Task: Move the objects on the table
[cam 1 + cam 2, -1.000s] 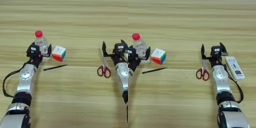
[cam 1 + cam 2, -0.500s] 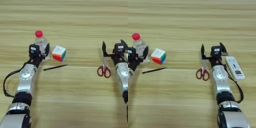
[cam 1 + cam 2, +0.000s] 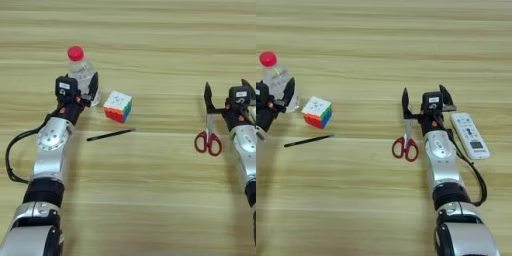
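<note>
A: Anything changed on the desk point(image 3: 150, 210)?
B: Little. The left tool point(image 3: 79, 89) has closed in on the bottle point(image 3: 82, 75), fingers clamped around its body.
A: The right tool point(image 3: 424, 99)?
B: Unmoved, spread wide over the scissors point(image 3: 406, 142), beside a white remote point(image 3: 469, 135).
A: Smaller things?
B: Cube point(image 3: 118, 106) and black stick point(image 3: 110, 134) lie untouched, just right of the bottle.
</note>
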Motion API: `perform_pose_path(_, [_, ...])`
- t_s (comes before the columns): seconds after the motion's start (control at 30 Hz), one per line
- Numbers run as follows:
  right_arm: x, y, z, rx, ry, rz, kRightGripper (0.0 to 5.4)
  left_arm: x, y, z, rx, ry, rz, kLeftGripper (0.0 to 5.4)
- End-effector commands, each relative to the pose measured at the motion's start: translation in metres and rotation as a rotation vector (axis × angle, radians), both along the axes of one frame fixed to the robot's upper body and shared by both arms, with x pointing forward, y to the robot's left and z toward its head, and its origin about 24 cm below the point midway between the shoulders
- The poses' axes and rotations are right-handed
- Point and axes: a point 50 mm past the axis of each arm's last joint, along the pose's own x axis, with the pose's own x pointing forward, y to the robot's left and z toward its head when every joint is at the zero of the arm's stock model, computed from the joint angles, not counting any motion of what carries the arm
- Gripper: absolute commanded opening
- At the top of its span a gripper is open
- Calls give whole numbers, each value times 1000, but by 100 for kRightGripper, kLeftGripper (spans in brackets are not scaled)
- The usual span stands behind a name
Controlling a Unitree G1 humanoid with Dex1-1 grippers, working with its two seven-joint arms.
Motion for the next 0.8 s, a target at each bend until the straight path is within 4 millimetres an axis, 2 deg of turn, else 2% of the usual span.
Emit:
perform_pose_path(0.03, [3,1,4,-6,-11,5,540,5,-6,26,-19,-92,-19,309])
perform_pose_path(0.13, [3,1,4,-6,-10,6,540,4,-13,33,-27,-110,-39,309])
perform_pose_path(0.37, [3,2,4,-5,-9,8,540,2,-46,43,-59,-124,-157,307])
perform_pose_path(0.63, [3,5,4,-2,-15,8,540,-6,-89,25,-71,-39,-310,306])
perform_pose_path(0.8, [3,7,5,-1,-20,8,540,-8,-98,15,-71,-7,-343,305])
